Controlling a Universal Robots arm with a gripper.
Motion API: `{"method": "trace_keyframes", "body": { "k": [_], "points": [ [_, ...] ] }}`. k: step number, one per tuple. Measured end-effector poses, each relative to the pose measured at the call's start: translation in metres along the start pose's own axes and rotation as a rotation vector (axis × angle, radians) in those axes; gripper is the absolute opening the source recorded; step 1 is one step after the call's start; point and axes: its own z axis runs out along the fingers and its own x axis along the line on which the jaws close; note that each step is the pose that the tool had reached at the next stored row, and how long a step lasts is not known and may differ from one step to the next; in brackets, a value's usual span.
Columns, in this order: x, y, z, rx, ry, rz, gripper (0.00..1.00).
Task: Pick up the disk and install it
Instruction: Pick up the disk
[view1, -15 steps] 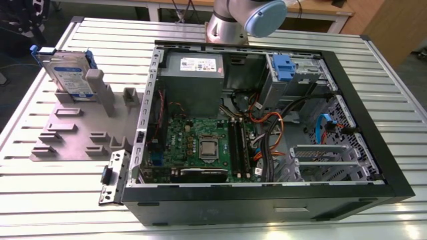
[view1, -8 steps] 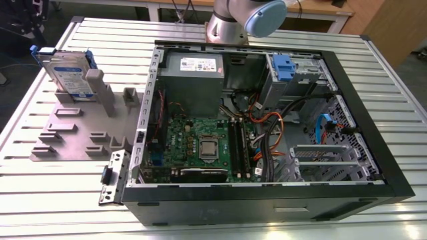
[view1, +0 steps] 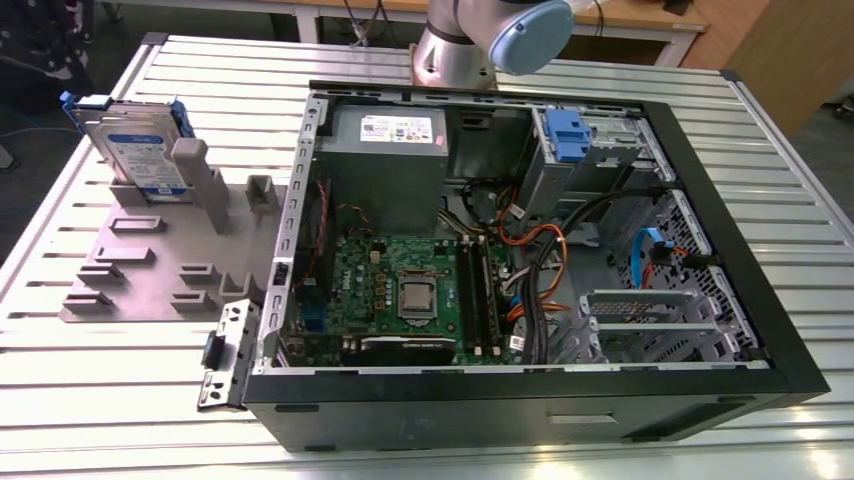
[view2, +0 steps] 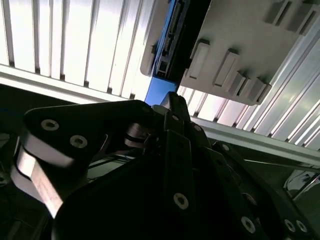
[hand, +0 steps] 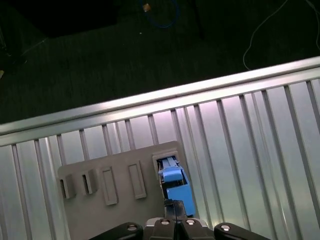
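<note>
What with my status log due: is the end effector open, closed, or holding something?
End effector: closed, holding nothing, aimed at the disk, which stands in its gray holder.

Tabletop (view1: 120, 400): corner at exterior view's near left bare, open from above. Fixture (view1: 154, 285) along that side: disk (view1: 134, 145) upright at its far end, post (view1: 191, 170) just beside it, low blocks elsewhere. Case (view1: 534, 405) just beside fixture, gap narrow. Inside case: cables (view1: 534, 265) cross mid; PSU (view1: 387, 140) blocks far side.
</note>
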Motion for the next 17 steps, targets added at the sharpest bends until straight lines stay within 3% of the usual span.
{"method": "trace_keyframes", "body": {
  "k": [1,3,4,6,9,11,12,13,17],
  "points": [
    [0.0000,0.0000,0.0004,0.0002,0.0000,-0.003,0.11],
    [0.0000,0.0004,0.0011,0.0006,0.0001,-0.004,0.23],
    [0.0000,0.0003,0.0011,0.0005,0.0001,-0.005,0.23],
    [-0.0001,0.0003,0.0013,0.0004,-0.0005,-0.005,0.35],
    [0.0000,0.0003,0.0030,0.0015,-0.0013,-0.009,0.41],
    [-0.0001,0.0003,0.0047,0.0040,-0.0021,-0.015,0.53],
    [-0.0001,0.0002,0.0058,0.0049,-0.0020,-0.023,0.53],
    [0.0000,0.0002,0.0068,0.0048,-0.0016,-0.036,0.59],
    [-0.0001,0.0001,0.0117,0.0042,-0.0006,-0.102,0.59]
  ]
}}
